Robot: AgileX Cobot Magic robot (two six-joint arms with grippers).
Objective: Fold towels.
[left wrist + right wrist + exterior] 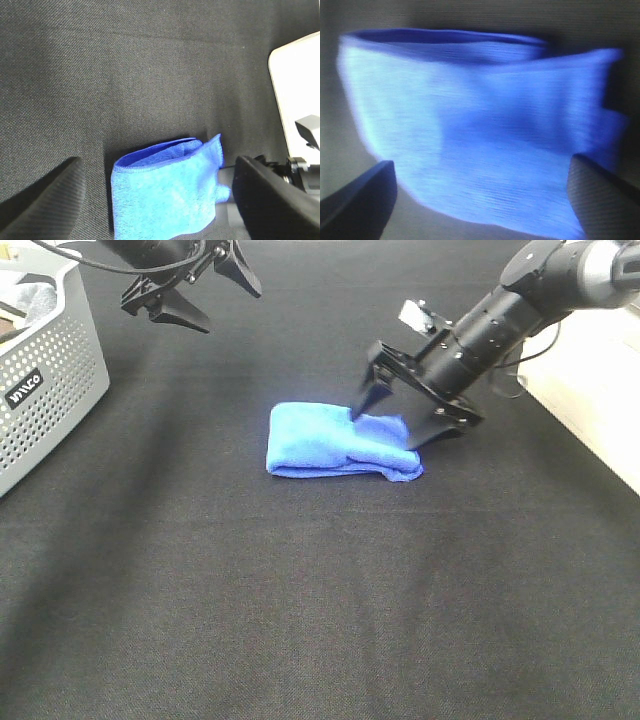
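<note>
The blue towel [330, 440] lies folded into a small thick bundle in the middle of the black cloth table. My right gripper [387, 430] is open, tilted down over the towel's right end. One fingertip hangs above the towel's far edge and the other stands just off its right corner. In the right wrist view the towel [480, 120] fills the space between the two fingers [360, 200], blurred. My left gripper [230, 308] hangs open high at the back left, well away from the towel. From the left wrist view the towel [165, 190] lies far below, between the fingers [45, 200].
A grey perforated basket [45, 380] with cloth inside stands at the left edge. A pale white surface [600, 400] borders the table on the right, and the same white surface [295, 75] appears from the left wrist. The black table cloth [300, 590] stretches toward the front.
</note>
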